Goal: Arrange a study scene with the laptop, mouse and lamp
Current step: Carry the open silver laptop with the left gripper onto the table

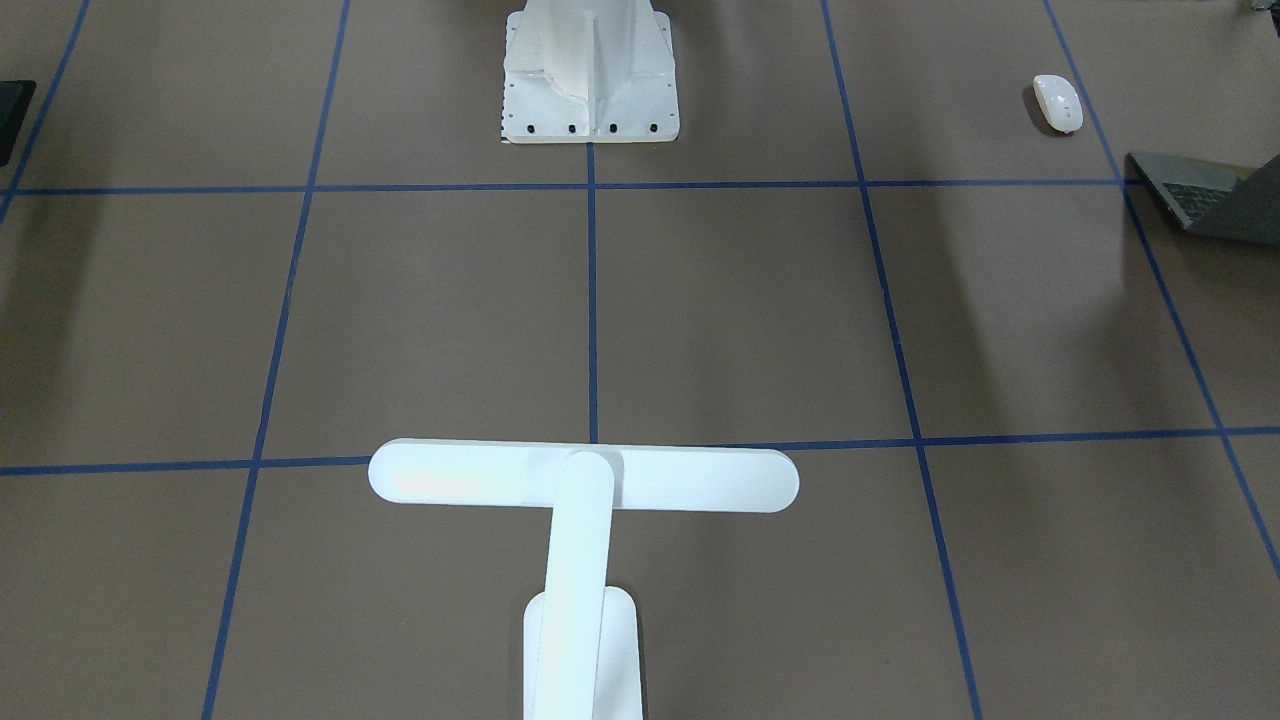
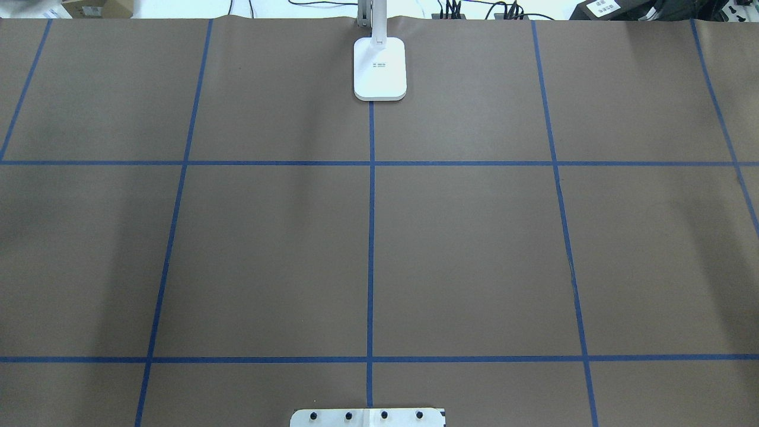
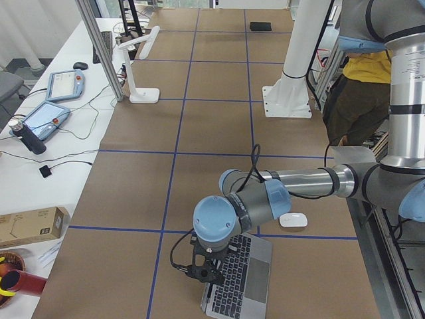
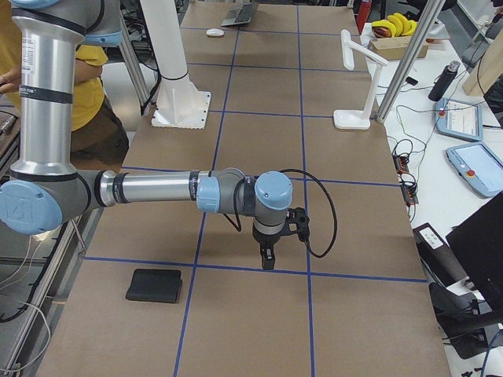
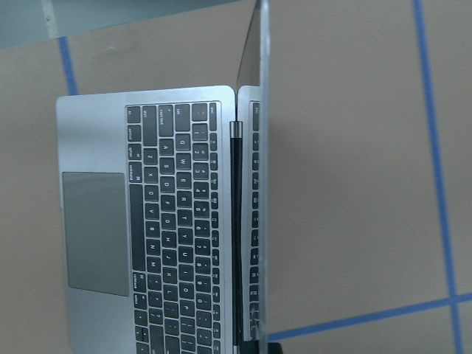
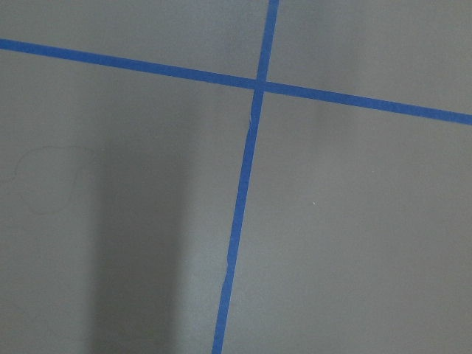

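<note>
Slim space-grey metal laptop (image 5: pixel 169 221): open, held above table by my left gripper at my left end, black keys and grey trackpad facing up, lid raised near upright. Small glossy white oval mouse (image 1: pixel 1058 102): lying flat near laptop, not touching. White desk lamp (image 1: pixel 585 480): upright at far edge on centre line, T-bar head reaching toward me.

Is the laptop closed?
No, the laptop is open, with its lid raised and its keys and trackpad showing.
</note>
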`<act>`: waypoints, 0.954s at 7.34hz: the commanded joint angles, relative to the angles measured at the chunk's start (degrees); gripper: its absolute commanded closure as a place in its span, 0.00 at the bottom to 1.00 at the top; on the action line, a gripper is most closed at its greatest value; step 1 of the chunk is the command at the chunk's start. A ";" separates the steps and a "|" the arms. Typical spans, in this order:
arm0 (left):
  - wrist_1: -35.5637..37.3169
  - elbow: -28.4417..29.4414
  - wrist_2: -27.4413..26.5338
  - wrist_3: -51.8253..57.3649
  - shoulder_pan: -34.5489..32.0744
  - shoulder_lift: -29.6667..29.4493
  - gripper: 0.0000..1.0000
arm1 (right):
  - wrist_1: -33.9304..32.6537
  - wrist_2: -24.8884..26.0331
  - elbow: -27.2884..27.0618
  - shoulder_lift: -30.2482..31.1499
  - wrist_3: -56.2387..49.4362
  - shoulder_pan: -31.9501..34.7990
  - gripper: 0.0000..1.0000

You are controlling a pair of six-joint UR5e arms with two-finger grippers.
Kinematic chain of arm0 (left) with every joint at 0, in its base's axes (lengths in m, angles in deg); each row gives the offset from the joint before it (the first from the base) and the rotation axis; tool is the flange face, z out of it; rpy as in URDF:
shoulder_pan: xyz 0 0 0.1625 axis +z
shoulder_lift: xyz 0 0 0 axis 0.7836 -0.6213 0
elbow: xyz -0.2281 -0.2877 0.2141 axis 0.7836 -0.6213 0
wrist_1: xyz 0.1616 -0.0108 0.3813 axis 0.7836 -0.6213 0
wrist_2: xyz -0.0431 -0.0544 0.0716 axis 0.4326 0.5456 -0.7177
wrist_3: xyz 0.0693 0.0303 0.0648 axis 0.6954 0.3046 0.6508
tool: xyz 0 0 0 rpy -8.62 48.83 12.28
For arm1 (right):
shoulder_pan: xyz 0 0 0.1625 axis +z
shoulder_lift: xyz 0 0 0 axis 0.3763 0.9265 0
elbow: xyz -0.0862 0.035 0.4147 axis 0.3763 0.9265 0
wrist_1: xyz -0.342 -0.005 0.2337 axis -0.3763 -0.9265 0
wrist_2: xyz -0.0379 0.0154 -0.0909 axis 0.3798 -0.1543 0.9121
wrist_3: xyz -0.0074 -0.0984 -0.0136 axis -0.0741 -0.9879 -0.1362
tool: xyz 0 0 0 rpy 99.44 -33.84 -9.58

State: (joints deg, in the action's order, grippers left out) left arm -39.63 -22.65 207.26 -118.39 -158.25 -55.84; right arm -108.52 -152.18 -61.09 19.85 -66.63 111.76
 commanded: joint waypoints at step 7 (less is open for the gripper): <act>-0.22 -14.76 5.25 -48.50 22.96 -20.06 1.00 | -0.09 -0.03 0.18 0.00 0.05 0.00 0.00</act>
State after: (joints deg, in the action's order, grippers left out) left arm -39.88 -34.27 212.51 -157.64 -139.38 -72.29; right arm -108.61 -152.15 -60.91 19.85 -66.58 111.76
